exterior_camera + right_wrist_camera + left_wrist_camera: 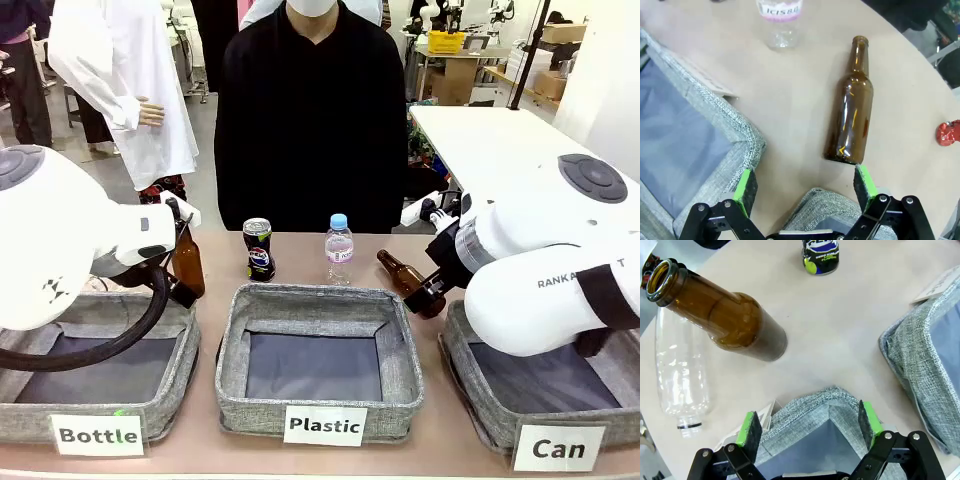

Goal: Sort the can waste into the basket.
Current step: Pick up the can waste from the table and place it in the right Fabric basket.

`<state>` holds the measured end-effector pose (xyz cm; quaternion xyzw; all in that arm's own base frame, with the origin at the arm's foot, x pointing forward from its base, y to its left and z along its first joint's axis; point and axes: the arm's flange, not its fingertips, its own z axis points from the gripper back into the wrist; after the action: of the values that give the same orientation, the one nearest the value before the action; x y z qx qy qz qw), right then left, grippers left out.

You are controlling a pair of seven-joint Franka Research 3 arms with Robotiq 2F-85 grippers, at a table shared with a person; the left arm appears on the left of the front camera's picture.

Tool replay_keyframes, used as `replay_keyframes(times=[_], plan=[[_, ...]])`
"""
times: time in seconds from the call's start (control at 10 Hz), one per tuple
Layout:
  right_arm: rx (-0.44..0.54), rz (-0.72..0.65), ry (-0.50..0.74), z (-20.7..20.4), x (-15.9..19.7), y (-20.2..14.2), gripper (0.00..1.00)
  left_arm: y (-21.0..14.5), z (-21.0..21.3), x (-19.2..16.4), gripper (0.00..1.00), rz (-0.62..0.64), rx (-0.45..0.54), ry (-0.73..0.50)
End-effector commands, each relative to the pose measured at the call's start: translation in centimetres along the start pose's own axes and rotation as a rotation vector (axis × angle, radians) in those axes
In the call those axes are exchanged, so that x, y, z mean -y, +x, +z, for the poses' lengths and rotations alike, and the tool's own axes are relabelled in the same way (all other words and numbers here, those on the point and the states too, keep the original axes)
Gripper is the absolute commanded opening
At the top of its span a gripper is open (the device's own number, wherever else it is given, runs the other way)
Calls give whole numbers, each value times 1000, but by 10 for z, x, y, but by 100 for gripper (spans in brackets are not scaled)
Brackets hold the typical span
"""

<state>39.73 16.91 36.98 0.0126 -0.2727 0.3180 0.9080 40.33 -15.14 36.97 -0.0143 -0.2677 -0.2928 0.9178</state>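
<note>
A: At the near edge of the table (450, 445), what stands in the row?

B: Three grey fabric baskets, each with a white label in front. The Bottle basket (175, 370) is at the left, the Plastic basket (232, 380) is in the middle and the Can basket (470, 380) is at the right. The Can basket's dark bottom shows partly behind the right arm.

A: And the claws?

B: The left gripper (810, 422) hangs over the far right corner of the Bottle basket, jaws spread wide and holding nothing. The right gripper (805, 183) hangs over the far left corner of the Can basket, spread just as wide and also holding nothing.

A: Farther out?

B: Just beyond the left gripper an upright brown bottle (735, 322) stands with a clear plastic bottle (680, 370) lying to its left. Beyond the right gripper a second brown bottle (850, 122) lies on its side. The red can (947, 132) sits on the table to the right of that one, apart from it.

A: The other can?

B: The Pepsi can (259, 249) stands upright beyond the far left corner of the Plastic basket. A capped water bottle (339, 250) stands to its right. Both cans are outside the Can basket.

A: Farthest of all?

B: A person in black (312, 120) stands at the far side of the table.
</note>
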Motion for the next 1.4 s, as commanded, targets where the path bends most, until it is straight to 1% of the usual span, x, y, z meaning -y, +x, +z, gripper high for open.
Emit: replay_keyframes(times=[0.0,1.3], plan=[[3,0,-1,2,0,0,100,0,0,0,100,1,1,1],[3,0,-1,2,0,0,100,0,0,0,100,0,0,0]])
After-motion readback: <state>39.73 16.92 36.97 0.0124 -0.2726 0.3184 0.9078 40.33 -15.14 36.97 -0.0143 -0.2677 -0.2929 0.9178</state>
